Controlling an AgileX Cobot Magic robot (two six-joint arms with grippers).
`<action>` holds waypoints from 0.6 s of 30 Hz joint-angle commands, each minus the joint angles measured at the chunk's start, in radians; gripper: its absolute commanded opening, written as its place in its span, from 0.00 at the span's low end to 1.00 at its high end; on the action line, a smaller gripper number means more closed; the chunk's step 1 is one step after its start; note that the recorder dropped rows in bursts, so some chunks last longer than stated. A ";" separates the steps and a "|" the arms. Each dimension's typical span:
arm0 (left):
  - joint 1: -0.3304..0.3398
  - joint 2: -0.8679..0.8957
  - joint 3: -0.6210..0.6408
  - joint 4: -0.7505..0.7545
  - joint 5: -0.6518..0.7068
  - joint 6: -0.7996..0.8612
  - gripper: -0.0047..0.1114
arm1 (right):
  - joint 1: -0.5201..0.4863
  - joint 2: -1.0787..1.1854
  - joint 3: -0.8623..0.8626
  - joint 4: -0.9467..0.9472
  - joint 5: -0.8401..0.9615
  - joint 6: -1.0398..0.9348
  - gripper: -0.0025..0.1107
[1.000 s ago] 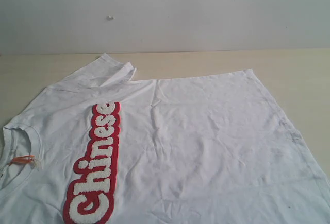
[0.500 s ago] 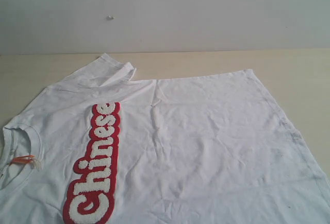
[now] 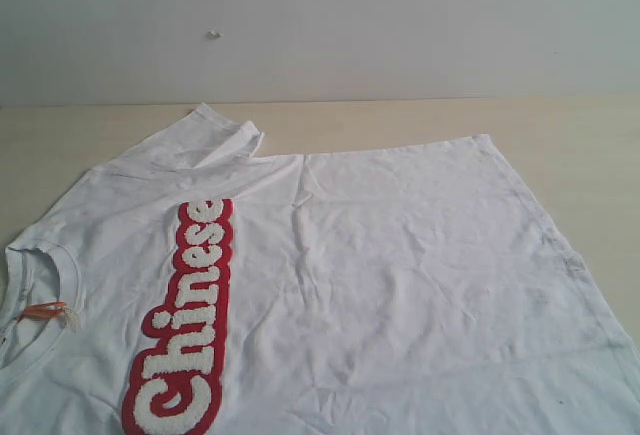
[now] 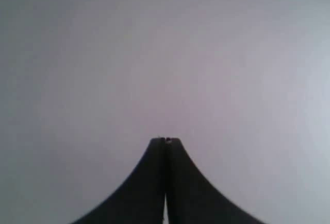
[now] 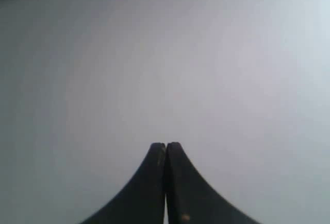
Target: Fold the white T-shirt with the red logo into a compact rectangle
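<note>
On the table [image 3: 50, 135], white T-shirt [image 3: 400, 275] spread flat, red logo [image 3: 190, 325] up; shows no shift since a second ago. Left gripper [image 4: 165, 140], right gripper [image 5: 165, 144] clenched empty, clear of the table. Folding not begun.

text: "Chinese" — white letters on red logo [image 3: 185, 330] | on: white T-shirt [image 3: 400, 275]

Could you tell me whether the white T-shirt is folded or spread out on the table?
Spread out: the white T-shirt lies flat, front up, with the red logo exposed.
</note>
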 commanded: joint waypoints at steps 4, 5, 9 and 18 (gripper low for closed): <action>-0.005 0.312 -0.311 0.034 0.177 -0.002 0.04 | -0.004 0.237 -0.240 -0.015 0.153 -0.032 0.02; -0.005 0.358 -0.343 0.034 0.177 0.007 0.04 | -0.004 0.269 -0.264 -0.015 0.177 -0.039 0.02; -0.005 0.531 -0.435 0.034 0.193 0.116 0.04 | -0.004 0.430 -0.383 -0.015 0.297 -0.084 0.02; -0.005 0.913 -0.516 0.036 0.423 0.189 0.04 | -0.004 0.808 -0.629 -0.015 0.659 -0.192 0.02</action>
